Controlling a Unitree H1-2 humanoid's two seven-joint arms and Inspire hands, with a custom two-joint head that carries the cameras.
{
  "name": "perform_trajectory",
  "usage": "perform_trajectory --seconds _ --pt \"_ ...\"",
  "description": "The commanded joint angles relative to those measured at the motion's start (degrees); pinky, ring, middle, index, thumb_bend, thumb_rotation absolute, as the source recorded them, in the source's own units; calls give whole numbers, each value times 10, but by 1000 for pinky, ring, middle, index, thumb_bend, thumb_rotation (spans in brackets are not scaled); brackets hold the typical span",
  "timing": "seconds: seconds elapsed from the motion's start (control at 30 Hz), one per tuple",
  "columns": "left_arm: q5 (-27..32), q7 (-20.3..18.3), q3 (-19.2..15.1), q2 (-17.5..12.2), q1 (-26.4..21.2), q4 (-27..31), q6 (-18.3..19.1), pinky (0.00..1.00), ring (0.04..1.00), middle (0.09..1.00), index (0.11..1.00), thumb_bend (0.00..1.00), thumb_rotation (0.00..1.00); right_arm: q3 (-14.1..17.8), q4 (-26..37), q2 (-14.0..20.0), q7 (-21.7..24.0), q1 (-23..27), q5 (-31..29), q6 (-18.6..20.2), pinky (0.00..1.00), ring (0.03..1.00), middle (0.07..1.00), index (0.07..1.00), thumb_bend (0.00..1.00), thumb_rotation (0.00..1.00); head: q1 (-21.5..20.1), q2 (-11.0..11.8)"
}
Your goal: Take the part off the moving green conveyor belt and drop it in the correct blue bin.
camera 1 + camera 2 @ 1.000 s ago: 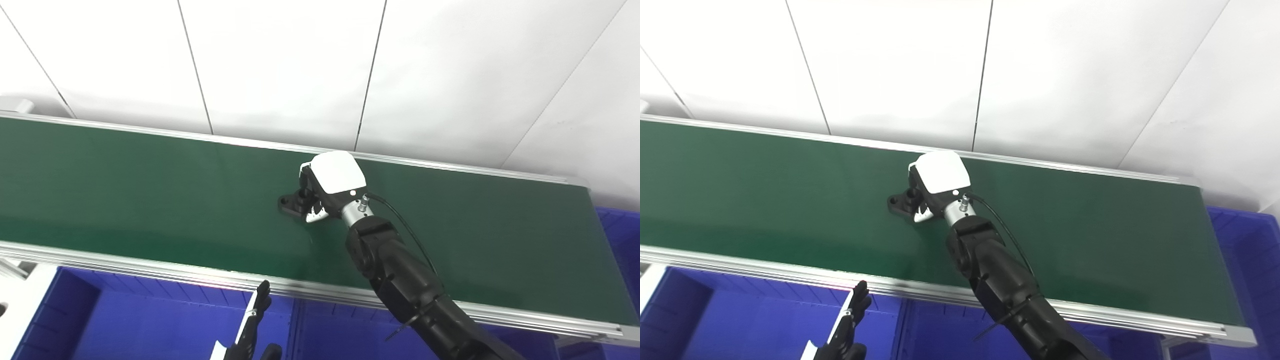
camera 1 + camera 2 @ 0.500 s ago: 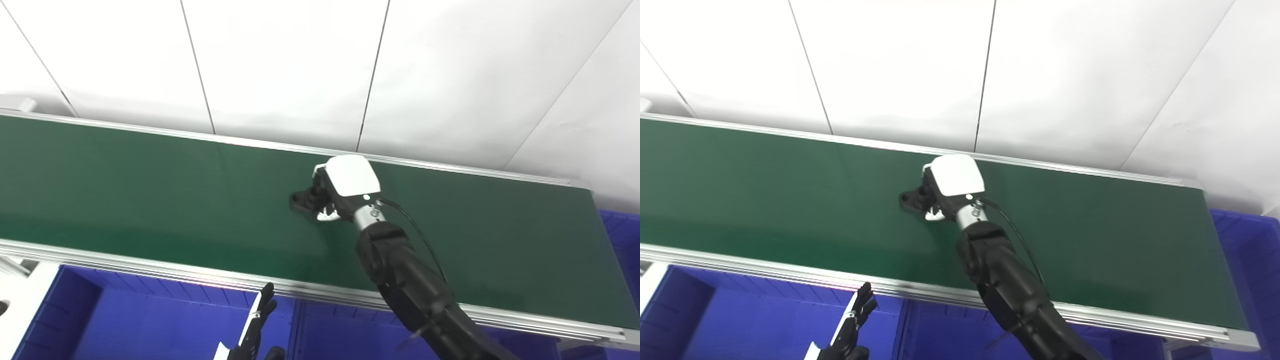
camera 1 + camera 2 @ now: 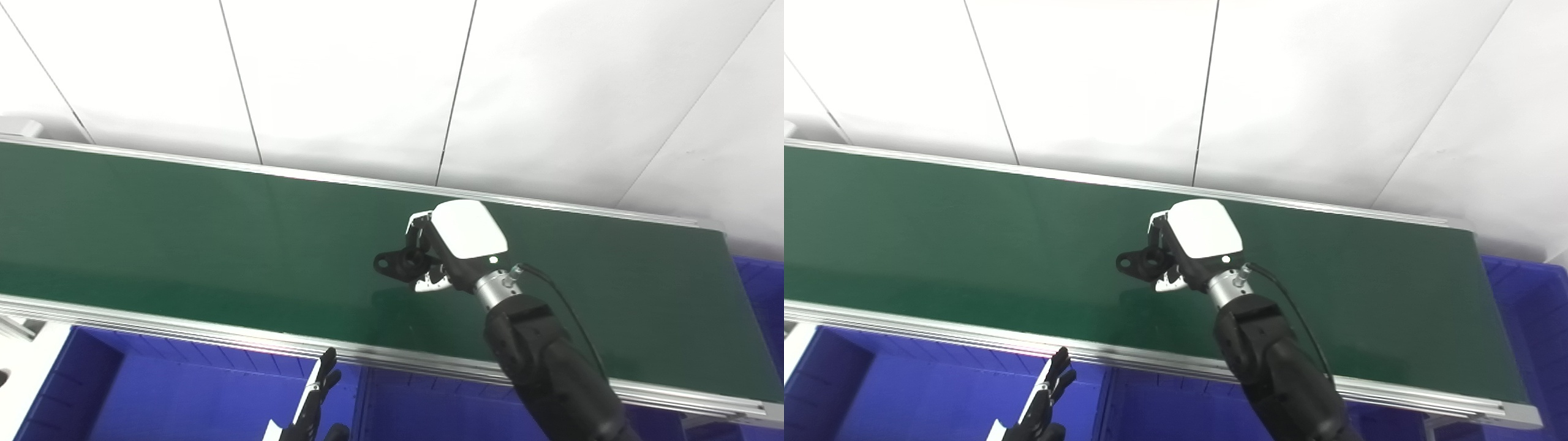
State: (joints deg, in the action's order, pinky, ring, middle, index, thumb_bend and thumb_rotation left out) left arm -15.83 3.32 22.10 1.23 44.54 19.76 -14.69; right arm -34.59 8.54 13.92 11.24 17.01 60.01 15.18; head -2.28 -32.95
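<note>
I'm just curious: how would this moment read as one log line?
right hand shut on black part | over green belt | left hand low, idle

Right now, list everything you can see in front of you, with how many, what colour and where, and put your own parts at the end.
Conveyor belt: one, dark green with silver rails, running across the middle of the view.
Part: one, black, with a round hole in its lug, over the belt's middle, held in the right hand.
Bins: at least three, blue; two below the belt's near rail, side by side, and one past the belt's right end.
Wall panels: white, behind the belt.
Left hand: one, black and white, low at the bottom edge over the bins, mostly cut off; open or shut is unclear.
Right hand: one, white-backed with black fingers, on a black arm, closed on the part.
</note>
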Motion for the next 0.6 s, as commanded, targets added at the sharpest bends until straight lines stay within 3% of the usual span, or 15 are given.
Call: perform_trajectory --seconds 0.0,0.17,0.37,0.5,0.53,0.57 --pt "7 -7 8 3 1 27 -1 1000 970 1000 1000 432 1000 12 45 5 8 -4 4 -17 177 243 472 486 528 0 1 0" --pt "17 -21 3 -8 0 52 26 1000 977 1000 1000 474 1000 19 109 22 40 -44 13 -25 160 226 470 486 527 0 -25 -21" --pt "26 -30 -2 -16 4 80 44 1000 987 1000 1000 465 1000 20 189 37 93 -116 42 -27 229 315 423 533 519 0 -47 -50" --pt "36 -36 -2 -22 8 105 59 1000 997 1000 1000 446 1000 26 234 33 130 -162 48 -25 173 246 466 490 527 0 -61 -79" --pt "47 -39 -2 -24 7 112 63 1000 999 1000 1000 437 999 30 248 27 141 -181 50 -16 161 232 469 487 528 0 -66 -97" --pt "55 -41 -2 -26 6 116 65 1000 1000 1000 1000 437 999 34 258 22 150 -193 52 -12 160 231 470 487 529 0 -66 -97"
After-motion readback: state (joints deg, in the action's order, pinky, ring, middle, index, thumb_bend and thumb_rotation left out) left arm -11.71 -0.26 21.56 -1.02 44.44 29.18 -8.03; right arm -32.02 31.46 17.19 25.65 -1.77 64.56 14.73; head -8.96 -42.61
